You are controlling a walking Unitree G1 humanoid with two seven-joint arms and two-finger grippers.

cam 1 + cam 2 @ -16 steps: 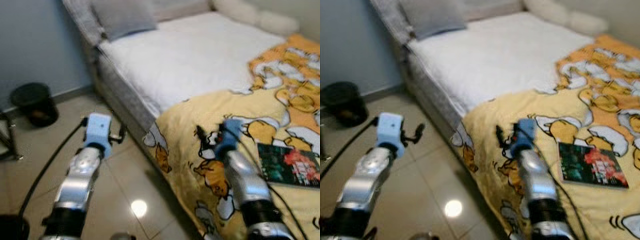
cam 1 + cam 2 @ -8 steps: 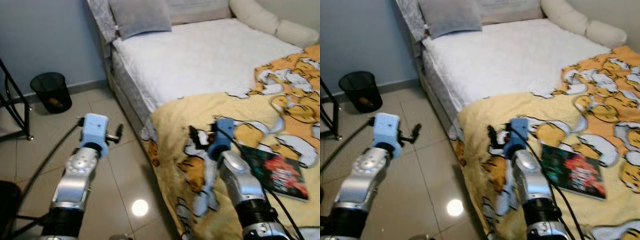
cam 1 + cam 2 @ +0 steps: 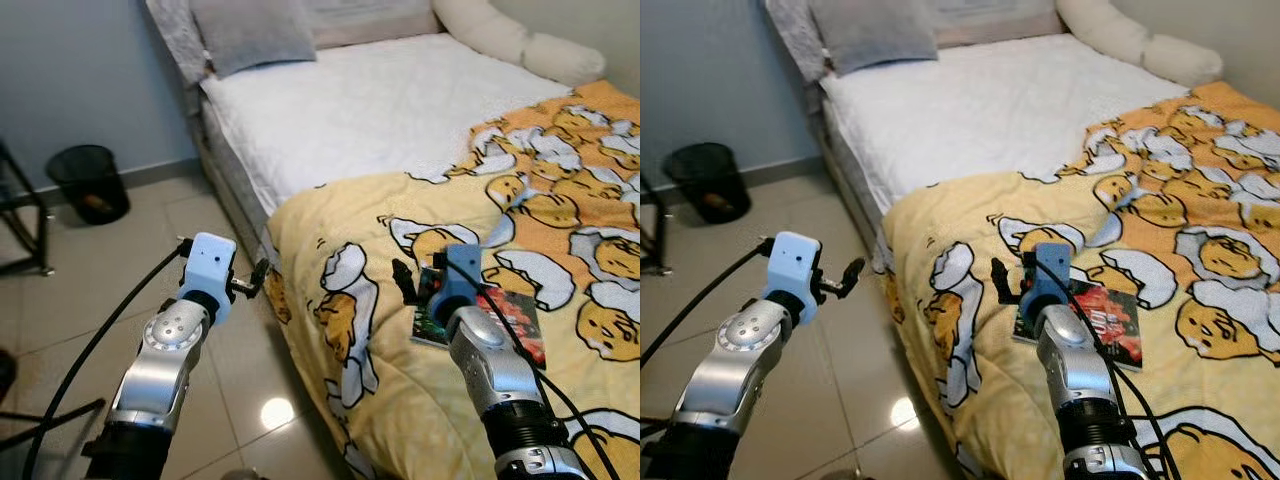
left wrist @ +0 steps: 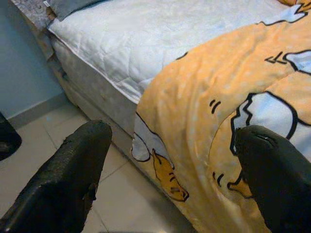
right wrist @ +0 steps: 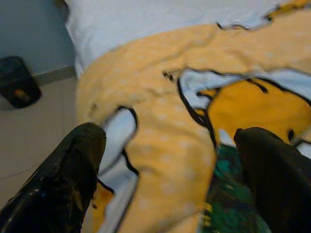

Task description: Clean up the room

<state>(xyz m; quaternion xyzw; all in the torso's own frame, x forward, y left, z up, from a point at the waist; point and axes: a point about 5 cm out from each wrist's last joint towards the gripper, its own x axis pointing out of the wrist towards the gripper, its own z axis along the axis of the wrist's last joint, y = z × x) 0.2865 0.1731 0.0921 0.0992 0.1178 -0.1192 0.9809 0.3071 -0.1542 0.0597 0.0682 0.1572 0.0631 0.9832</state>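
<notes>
Yellow cartoon-print blanket lies rumpled across the foot of the bed, a book resting on it just beyond the right gripper, whose fingers stand spread and empty above the cover; the left gripper, likewise parted and holding nothing, hovers over the tiled floor beside the mattress edge; the tidying appears barely begun, with book and blanket both unsorted; a grey pillow sits at the head, and a black bin, possibly holding some litter, stands by the blue wall.
</notes>
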